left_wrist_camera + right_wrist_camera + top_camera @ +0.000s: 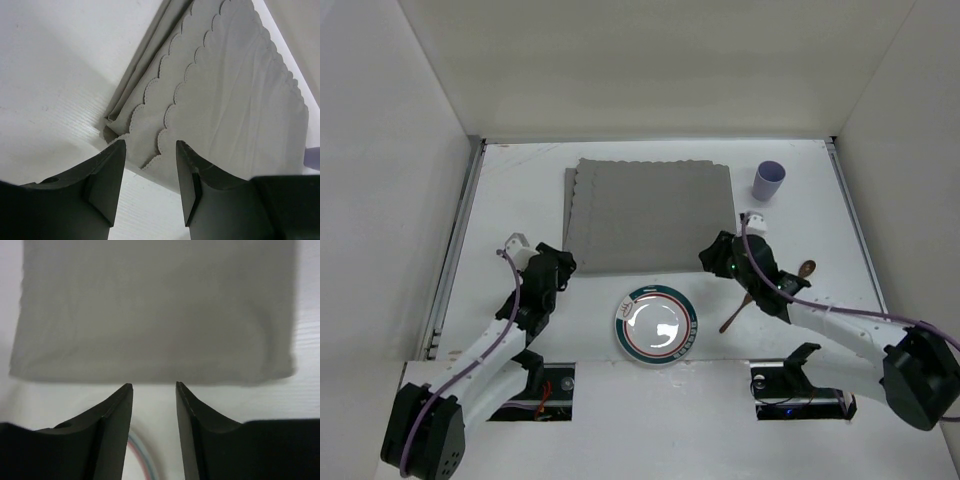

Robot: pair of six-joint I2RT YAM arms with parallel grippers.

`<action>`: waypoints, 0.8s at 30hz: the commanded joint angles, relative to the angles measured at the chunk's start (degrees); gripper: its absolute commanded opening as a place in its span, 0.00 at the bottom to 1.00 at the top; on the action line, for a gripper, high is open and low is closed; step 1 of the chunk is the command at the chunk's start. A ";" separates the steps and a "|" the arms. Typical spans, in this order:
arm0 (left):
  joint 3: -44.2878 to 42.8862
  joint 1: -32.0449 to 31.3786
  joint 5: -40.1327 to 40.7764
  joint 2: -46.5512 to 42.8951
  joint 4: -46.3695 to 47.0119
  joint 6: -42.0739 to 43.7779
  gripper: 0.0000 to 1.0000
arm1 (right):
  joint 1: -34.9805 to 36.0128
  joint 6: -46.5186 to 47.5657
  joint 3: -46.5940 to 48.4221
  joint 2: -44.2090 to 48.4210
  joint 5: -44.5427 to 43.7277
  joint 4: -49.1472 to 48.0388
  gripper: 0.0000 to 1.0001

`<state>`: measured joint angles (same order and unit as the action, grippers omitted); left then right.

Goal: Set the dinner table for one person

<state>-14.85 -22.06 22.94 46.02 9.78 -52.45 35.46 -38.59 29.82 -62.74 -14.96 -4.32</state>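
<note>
The dinner table [520,190] is a white tabletop with metal side rails. A grey scalloped cloth mat [650,215] lies folded at its middle back. A white plate with a green and red rim [657,325] lies in front of the mat. A wooden spoon [807,268] lies at the right, partly under my right arm. A purple cup [769,180] stands at the back right. My left gripper [563,262] is open at the mat's near left corner [220,90]. My right gripper [708,255] is open and empty just short of the mat's near edge [155,310].
White walls enclose the table on three sides. In the right wrist view the plate's rim [142,460] shows between the fingers, close below. The cup's edge shows at the right in the left wrist view [312,159].
</note>
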 commanded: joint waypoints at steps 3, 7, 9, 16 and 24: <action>-1.85 -0.39 0.79 3.89 6.90 1.74 0.42 | 7.11 0.28 -3.19 3.58 4.31 5.89 0.25; -3.07 -0.21 -0.09 7.58 10.86 2.17 0.43 | 9.66 -2.89 -4.69 5.61 7.92 8.27 0.31; -3.51 -0.48 -0.09 8.90 12.18 2.17 0.43 | 10.45 -3.77 -4.69 5.53 8.46 9.76 0.43; -4.22 0.22 -0.79 11.81 15.52 3.05 0.44 | 12.13 -5.44 -5.30 1.49 15.13 8.01 0.54; -4.04 0.57 -1.32 12.43 15.71 3.05 0.45 | 12.30 -6.23 -4.16 -6.42 15.93 6.43 0.51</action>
<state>-16.99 -22.00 21.87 58.39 22.87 -50.22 47.11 -44.05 24.67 -67.85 -0.56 4.67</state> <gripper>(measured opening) 0.448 0.510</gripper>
